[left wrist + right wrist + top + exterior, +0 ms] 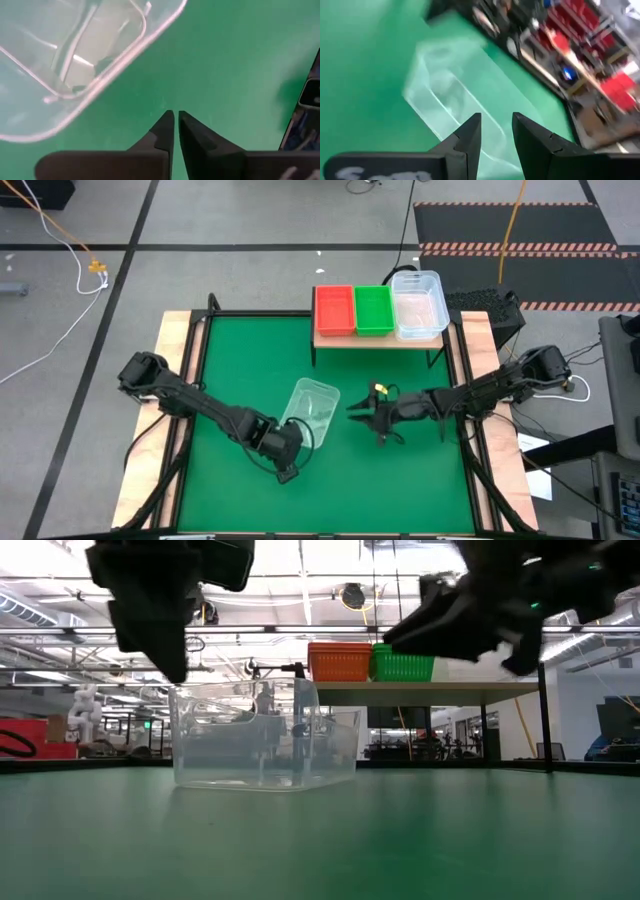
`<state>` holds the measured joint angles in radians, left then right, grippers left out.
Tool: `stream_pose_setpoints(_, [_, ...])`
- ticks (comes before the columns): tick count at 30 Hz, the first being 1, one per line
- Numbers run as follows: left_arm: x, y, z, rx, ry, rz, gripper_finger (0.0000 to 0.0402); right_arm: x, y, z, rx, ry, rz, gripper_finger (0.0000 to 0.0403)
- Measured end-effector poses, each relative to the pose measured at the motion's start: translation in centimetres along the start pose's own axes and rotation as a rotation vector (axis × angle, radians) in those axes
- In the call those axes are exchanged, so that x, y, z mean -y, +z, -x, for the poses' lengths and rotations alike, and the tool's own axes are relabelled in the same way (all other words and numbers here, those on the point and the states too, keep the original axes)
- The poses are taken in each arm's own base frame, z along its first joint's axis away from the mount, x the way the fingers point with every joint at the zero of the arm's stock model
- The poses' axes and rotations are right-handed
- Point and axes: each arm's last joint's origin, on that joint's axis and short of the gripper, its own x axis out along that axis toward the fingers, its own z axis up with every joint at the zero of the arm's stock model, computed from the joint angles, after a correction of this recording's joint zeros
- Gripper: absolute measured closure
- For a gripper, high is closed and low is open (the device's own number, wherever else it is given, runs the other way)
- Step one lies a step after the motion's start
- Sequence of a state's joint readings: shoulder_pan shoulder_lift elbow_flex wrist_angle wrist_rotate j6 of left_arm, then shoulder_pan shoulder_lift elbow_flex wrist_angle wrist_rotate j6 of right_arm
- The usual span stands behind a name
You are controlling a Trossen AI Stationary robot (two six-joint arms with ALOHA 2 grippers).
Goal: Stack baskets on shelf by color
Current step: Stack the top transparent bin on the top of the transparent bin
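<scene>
A clear basket (312, 408) (265, 740) stands upright on its bottom in the middle of the green mat. My left gripper (290, 455) (176, 114) hangs just off the basket's near left corner, pointing steeply down at bare mat, its fingers shut with nothing between them. To the basket's right, my right gripper (356, 410) (496, 117) stands open above the mat, aimed at the basket and holding nothing. On the wooden shelf (380, 340) at the far edge sit a red basket (334, 310), a green basket (373, 310) and a clear basket (418, 305), side by side.
The shelf stands on thin dark legs (543, 720) at the mat's far edge. Wooden table borders (175, 380) flank the green mat. Bare mat (400, 480) lies along the near side, in front of both grippers.
</scene>
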<state>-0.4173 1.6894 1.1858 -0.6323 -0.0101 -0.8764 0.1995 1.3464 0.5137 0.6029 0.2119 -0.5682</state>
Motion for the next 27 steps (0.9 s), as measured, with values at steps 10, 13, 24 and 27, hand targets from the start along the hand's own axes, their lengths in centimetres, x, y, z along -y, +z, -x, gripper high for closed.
stream_pose_setpoints(10, [-0.1,-0.1,0.0,0.073,0.075,0.062,0.0391,6.7,0.8,-1.9,-0.237,-0.111,-0.2,0.0323])
stream_pose_setpoints(13, [-0.3,0.0,0.0,0.08,0.089,0.063,0.0384,7.8,1.4,-2.9,-0.29,-0.093,-0.205,0.0311])
stream_pose_setpoints(24, [-0.2,-0.8,0.1,0.085,0.143,0.105,0.0383,7.9,-1.6,-7.9,-0.484,-0.067,-0.314,0.0258])
stream_pose_setpoints(27, [0.0,-1.3,0.1,0.087,0.166,0.088,0.0383,8.3,-2.0,-8.3,-0.498,-0.084,-0.362,0.0259])
